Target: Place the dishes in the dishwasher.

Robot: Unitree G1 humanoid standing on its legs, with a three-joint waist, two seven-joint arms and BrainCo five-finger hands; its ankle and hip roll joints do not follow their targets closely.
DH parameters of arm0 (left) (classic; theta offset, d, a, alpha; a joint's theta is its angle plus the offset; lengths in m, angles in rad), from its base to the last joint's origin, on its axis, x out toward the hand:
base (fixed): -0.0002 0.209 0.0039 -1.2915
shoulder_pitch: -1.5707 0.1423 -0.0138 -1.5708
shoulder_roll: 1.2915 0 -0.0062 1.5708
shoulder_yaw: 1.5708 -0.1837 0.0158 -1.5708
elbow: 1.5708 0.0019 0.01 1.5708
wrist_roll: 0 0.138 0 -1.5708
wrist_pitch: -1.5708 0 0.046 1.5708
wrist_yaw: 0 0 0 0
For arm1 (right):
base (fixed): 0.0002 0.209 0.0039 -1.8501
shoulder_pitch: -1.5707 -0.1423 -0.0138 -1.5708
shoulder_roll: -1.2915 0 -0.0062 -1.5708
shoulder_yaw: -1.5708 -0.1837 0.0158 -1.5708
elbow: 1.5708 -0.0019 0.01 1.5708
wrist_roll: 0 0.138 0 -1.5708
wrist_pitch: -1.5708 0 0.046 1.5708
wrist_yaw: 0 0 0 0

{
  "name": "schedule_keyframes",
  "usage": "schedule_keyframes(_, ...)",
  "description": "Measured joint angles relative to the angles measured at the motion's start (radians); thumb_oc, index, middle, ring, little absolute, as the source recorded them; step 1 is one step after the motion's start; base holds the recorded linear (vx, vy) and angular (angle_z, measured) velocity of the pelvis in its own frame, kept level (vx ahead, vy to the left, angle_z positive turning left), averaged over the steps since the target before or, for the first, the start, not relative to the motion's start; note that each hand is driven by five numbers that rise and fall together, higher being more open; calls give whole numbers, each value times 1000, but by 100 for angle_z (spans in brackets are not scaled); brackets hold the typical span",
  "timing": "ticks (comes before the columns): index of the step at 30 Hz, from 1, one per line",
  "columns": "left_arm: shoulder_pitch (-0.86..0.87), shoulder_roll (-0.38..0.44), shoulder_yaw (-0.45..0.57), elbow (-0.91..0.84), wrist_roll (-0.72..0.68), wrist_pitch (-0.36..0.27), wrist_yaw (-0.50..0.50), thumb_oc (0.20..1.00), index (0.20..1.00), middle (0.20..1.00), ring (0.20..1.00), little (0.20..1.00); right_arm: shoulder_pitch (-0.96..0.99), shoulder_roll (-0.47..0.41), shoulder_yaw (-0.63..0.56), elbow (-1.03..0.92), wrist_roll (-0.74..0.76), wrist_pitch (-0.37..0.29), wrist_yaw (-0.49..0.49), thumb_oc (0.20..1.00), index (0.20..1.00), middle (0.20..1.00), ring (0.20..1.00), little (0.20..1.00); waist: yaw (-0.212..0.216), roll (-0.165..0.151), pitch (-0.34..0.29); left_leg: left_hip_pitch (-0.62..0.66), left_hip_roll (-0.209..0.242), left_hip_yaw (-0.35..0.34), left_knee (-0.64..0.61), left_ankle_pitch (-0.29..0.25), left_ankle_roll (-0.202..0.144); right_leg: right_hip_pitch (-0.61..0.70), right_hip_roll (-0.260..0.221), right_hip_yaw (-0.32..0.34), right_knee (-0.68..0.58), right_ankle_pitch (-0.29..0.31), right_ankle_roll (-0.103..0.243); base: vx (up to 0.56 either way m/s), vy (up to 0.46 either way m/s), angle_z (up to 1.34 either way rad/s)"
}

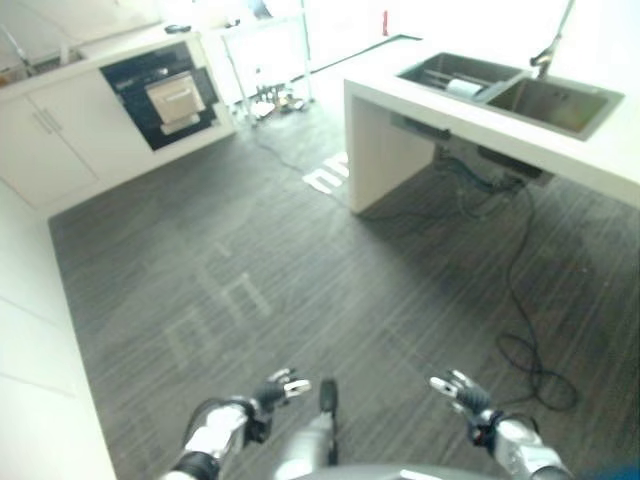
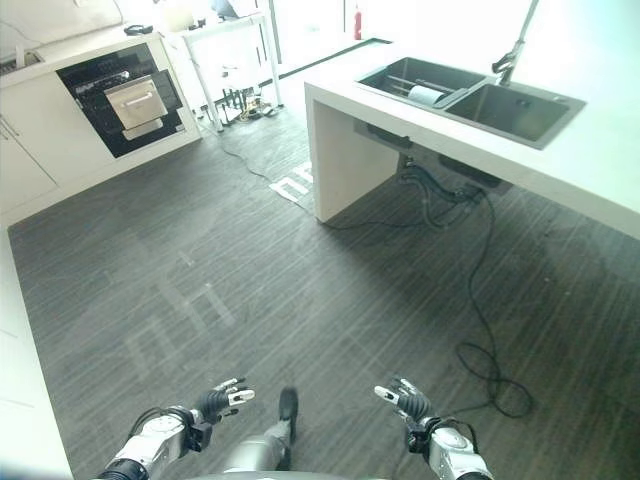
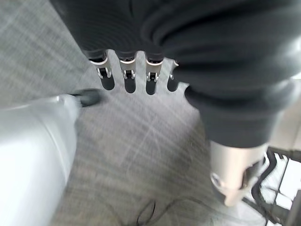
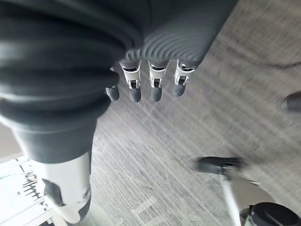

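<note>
Down at the near edge of the grey striped floor (image 2: 250, 290), the robot is standing well back from everything it needs. Its left hand (image 2: 222, 398) and right hand (image 2: 402, 398) are both hanging low in front of it, fingers (image 3: 127, 80) relaxed and only slightly bent, gripping nothing; the right wrist view is showing its fingers (image 4: 155, 84) the same way, loose over bare floor.

Across the room on the right, a white counter (image 2: 600, 170) is carrying a double sink (image 2: 520, 110) with a tap (image 2: 510, 55), and something pale, perhaps a plate or bowl (image 2: 428, 95), is lying in the left basin; I cannot tell more from here. Far off on the left, a dark built-in appliance (image 2: 115, 100) is sitting in the white cabinets (image 2: 25, 165), which I take for the dishwasher, though it could be an oven.

By my reckoning nothing is begun yet: this is the approach. Next it is needing to walk to the sink, minding the black cable (image 2: 490, 370) looping on the floor under the counter, and reach into the basin.
</note>
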Motion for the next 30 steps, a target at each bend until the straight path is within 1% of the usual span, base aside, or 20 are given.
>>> schedule_keyframes(2,18,-7,-4,17,1,0,-1,1000,1000,1000,1000,1000,12,26,-1,59,-9,-12,0,1000,1000,1000,1000,1000,7,-47,-2,26,-63,75,101,80,4,40,-89,9,97,-41,39,403,273,-64)
schedule_keyframes(4,11,6,-1,32,1,-3,-11,1000,1000,1000,1000,1000,24,57,-2,56,-20,-15,0,1000,1000,1000,1000,1000,3,-62,-5,94,-78,121,112,157,110,7,-125,-8,256,4,102,389,291,-73)
schedule_keyframes(7,-104,40,-43,97,3,-9,-10,1000,1000,1000,1000,1000,41,96,3,11,-20,-20,-2,1000,1000,1000,1000,1000,-30,-79,-18,188,-113,167,77,104,181,-162,-136,-59,472,-27,153,329,297,-53)
schedule_keyframes(9,-164,34,-44,92,3,-12,-10,1000,1000,1000,1000,1000,76,95,-2,16,-28,-24,-3,1000,1000,1000,1000,1000,-67,-63,-24,272,-145,169,61,64,239,-290,-143,-59,721,70,140,270,286,-9)
schedule_keyframes(11,-167,36,-53,67,1,-7,-9,1000,1000,1000,1000,1000,98,92,0,9,-32,-40,-3,1000,1000,1000,1000,1000,-77,-29,-29,313,-146,194,64,11,275,-473,-145,-114,955,46,106,313,193,-37)
schedule_keyframes(13,-122,34,-40,44,0,13,-7,1000,1000,1000,1000,1000,77,55,1,-29,-40,-58,-3,1000,1000,1000,1000,1000,-76,-14,-24,359,-148,232,61,-44,227,-656,-161,-315,828,11,67,319,-103,-56)
schedule_keyframes(14,-82,33,-39,17,0,16,-7,1000,1000,1000,1000,1000,91,52,32,-50,-41,-58,-2,1000,1000,1000,1000,1000,-76,-51,-26,374,-132,312,96,-155,51,-658,-87,-310,349,71,52,374,-246,24)
schedule_keyframes(16,-74,48,-29,7,-1,17,-1,1000,1000,1000,1000,1000,87,85,31,-16,-37,-77,1,1000,1000,1000,1000,1000,-92,-120,-5,362,-159,336,198,-211,187,-679,-132,-287,69,196,101,370,-237,67)
schedule_keyframes(17,-50,36,-24,45,0,32,6,1000,1000,1000,1000,1000,46,89,31,27,-37,-59,7,1000,1000,1000,1000,1000,-90,-116,-11,424,-163,335,159,-220,168,-676,-121,-284,2,261,74,328,-250,22)
schedule_keyframes(18,-43,28,-24,50,-1,32,10,1000,1000,1000,1000,1000,37,88,29,34,-38,-57,9,1000,1000,1000,1000,1000,-92,-96,-12,474,-152,327,123,-222,164,-671,-92,-290,14,285,55,314,-306,4)
schedule_keyframes(19,-26,19,-16,53,0,31,13,1000,1000,1000,1000,1000,14,91,29,61,-38,-54,10,1000,1000,1000,1000,1000,-81,-61,-17,524,-129,316,102,-231,145,-653,-31,-341,98,306,-6,308,-366,-18)
schedule_keyframes(20,-2,1,3,61,0,31,15,1000,1000,1000,1000,1000,8,91,29,91,-39,-54,11,1000,1000,1000,1000,1000,-76,-42,-37,559,-128,308,110,-231,142,-620,31,-387,156,304,-94,275,-373,-26)
schedule_keyframes(21,12,-16,8,70,0,27,18,1000,1000,1000,1000,1000,17,82,19,113,-39,-56,14,1000,1000,1000,1000,1000,-78,-42,-58,571,-147,300,156,-235,101,-566,71,-355,131,373,-173,267,-345,-29)
schedule_keyframes(22,15,-47,4,95,0,24,22,1000,1000,1000,1000,1000,2,67,-12,162,-39,-52,15,1000,1000,1000,1000,1000,-60,-17,-62,528,-143,285,290,-238,44,-498,59,-296,75,357,-179,310,-399,-16)
schedule_keyframes(23,12,-39,3,105,-1,19,23,1000,1000,1000,1000,1000,16,67,-10,170,-41,-42,16,1000,1000,1000,1000,1000,-51,-42,-60,513,-121,263,284,-268,34,-431,43,-262,17,358,-178,285,-396,-29)
schedule_keyframes(25,2,-44,59,177,-1,-12,31,1000,1000,1000,1000,1000,18,48,-9,180,-42,-45,40,1000,1000,1000,1000,1000,-57,-29,-57,393,5,173,359,-189,-47,-394,51,-262,65,308,-106,252,-396,-46)
schedule_keyframes(26,-4,-54,77,266,-2,-21,36,1000,1000,1000,1000,1000,-8,43,-6,193,-48,-39,45,1000,1000,1000,1000,1000,-61,-36,-54,289,1,174,610,-154,-83,-394,49,-272,116,254,-115,218,-307,-73)
schedule_keyframes(28,-16,-57,79,326,-3,-30,37,1000,1000,1000,1000,1000,-10,52,1,213,-59,-31,48,1000,1000,1000,1000,1000,-58,-64,-43,149,6,198,901,13,-85,-347,34,-256,91,223,-105,194,-124,-60)
schedule_keyframes(29,-23,-58,78,338,-3,-38,36,1000,1000,1000,1000,1000,-7,60,-1,237,-60,-24,49,1000,1000,1000,1000,1000,-53,-77,-37,80,14,198,980,-30,-53,-307,32,-255,57,209,-125,195,52,-20)
schedule_keyframes(30,-28,-58,77,339,-3,-48,35,1000,1000,1000,1000,1000,-11,66,-1,261,-69,-10,48,1000,1000,1000,1000,1000,-45,-89,-21,50,25,203,907,-90,-1,-258,27,-256,28,215,-115,233,95,-16)
